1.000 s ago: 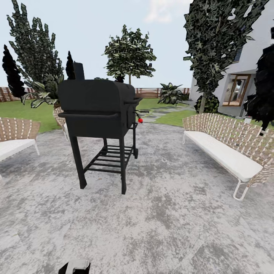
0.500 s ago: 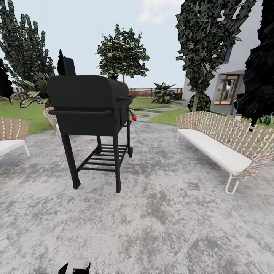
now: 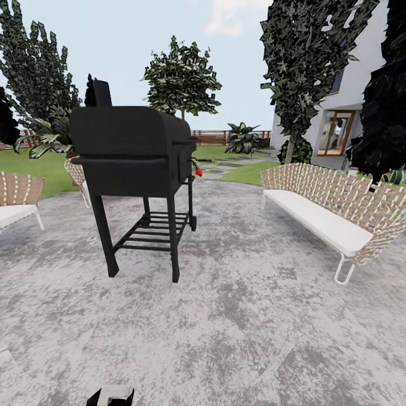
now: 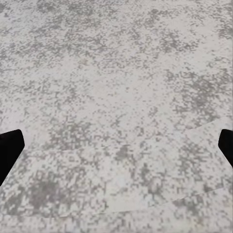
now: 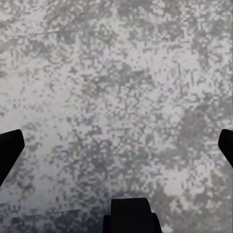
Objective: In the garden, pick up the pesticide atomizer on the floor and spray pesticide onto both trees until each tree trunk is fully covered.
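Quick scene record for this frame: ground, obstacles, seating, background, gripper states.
ground: grey mottled paving
obstacle ahead: black grill on legs, red knob at its side
seating: woven bench at right, woven chair at left edge
background: lawn, fence, house
left gripper: open, over paving, holding nothing
right gripper: open, over paving, holding nothing

Even, bright daylight under a pale blue sky (image 3: 113, 34) with a soft white cloud. The light is flat and has no clear direction. The black grill (image 3: 132, 152) casts no distinct shadow on the mottled grey paving (image 3: 225, 316), and its dark body shows almost no surface detail. Tree foliage (image 3: 307, 62) looks jagged and pixelated. The wrist views are coarse and grainy, with blotchy paving texture. No glare anywhere.
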